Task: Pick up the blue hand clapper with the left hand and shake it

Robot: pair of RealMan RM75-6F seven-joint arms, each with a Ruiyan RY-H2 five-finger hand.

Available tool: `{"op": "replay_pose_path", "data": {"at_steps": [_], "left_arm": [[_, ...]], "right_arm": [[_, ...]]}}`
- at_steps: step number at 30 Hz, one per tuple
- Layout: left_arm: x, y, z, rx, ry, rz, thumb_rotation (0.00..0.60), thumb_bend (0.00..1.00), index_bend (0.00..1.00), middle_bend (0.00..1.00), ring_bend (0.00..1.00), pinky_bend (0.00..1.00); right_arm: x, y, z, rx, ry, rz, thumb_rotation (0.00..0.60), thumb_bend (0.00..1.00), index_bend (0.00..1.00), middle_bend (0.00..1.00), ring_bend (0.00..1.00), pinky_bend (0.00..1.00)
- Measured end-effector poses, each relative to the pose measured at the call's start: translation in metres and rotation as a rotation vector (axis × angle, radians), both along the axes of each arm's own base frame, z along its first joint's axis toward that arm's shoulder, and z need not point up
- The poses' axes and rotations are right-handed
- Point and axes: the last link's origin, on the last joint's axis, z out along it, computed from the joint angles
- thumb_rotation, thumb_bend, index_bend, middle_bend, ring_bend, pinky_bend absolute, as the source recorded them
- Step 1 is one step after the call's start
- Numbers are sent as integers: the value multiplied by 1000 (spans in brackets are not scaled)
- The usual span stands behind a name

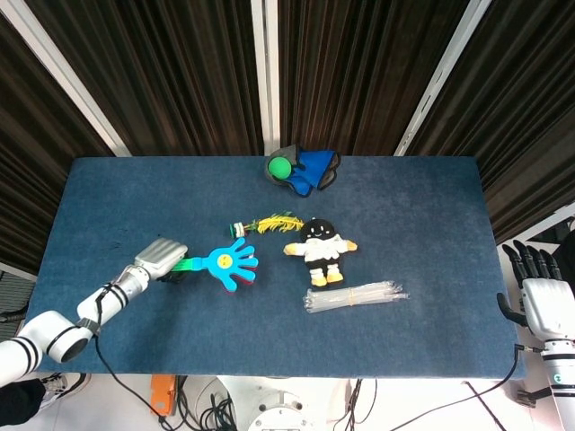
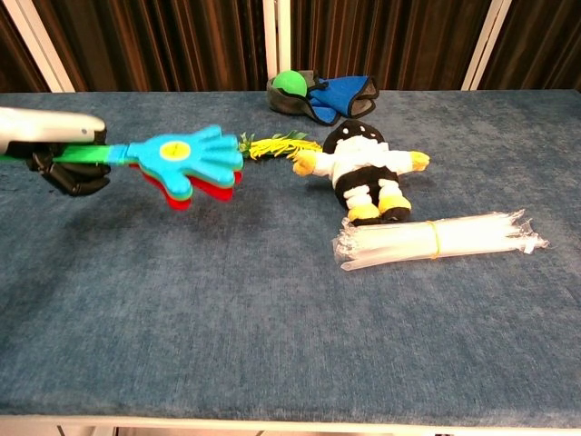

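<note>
My left hand (image 1: 160,259) grips the green handle of the blue hand clapper (image 1: 225,265) at the front left of the table. The clapper (image 2: 186,162) is held level above the cloth, its blue palm pointing right toward the plush doll, with red and green layers under it. In the chest view the left hand (image 2: 56,154) sits at the far left edge, fingers wrapped round the handle. My right hand (image 1: 539,292) hangs off the table's right side, fingers apart and holding nothing.
On the blue table (image 1: 404,215) lie a black-and-white plush doll (image 1: 321,249), a yellow-green feather toy (image 1: 267,223), a bundle of clear straws (image 1: 355,296), and a blue-and-black pouch with a green ball (image 1: 301,169) at the back.
</note>
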Motion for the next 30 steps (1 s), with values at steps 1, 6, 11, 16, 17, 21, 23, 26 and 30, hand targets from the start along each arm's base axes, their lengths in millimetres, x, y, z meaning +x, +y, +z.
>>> {"op": "replay_pose_path", "data": {"at_steps": [1, 6, 11, 16, 17, 21, 23, 26, 30], "left_arm": [[0, 0, 0, -3, 2, 8, 600, 679, 1000, 1000, 1000, 1000], [6, 0, 2, 51, -87, 27, 600, 670, 1000, 1000, 1000, 1000], [2, 3, 4, 147, -200, 17, 600, 647, 1000, 1000, 1000, 1000], [-12, 3, 1, 192, -248, 25, 600, 618, 1000, 1000, 1000, 1000], [-14, 3, 1, 201, -251, 20, 600, 616, 1000, 1000, 1000, 1000], [-22, 1, 1, 218, -246, 10, 507, 560, 622, 700, 678, 770], [-25, 0, 0, 201, -237, 26, 442, 474, 302, 406, 366, 486], [-29, 0, 0, 172, -209, 59, 426, 325, 35, 96, 81, 141], [-29, 1, 5, 203, -223, 62, 440, 147, 0, 0, 0, 10]], "right_arm": [[0, 0, 0, 0, 0, -1, 600, 326, 0, 0, 0, 0], [-2, 1, 0, -2, -2, -3, 600, 325, 0, 0, 0, 0], [-2, 0, 0, -1, 1, -7, 600, 325, 0, 0, 0, 0], [-2, 0, 0, -1, 4, -6, 600, 325, 0, 0, 0, 0], [-2, 0, 0, -1, 4, -6, 600, 325, 0, 0, 0, 0], [-2, 0, 0, 0, 6, -8, 600, 325, 0, 0, 0, 0], [-1, 0, -1, 0, 6, -8, 600, 326, 0, 0, 0, 0], [-1, -1, -1, -2, 3, -7, 600, 325, 0, 0, 0, 0], [-2, 0, 0, -5, 0, -10, 600, 325, 0, 0, 0, 0]]}}
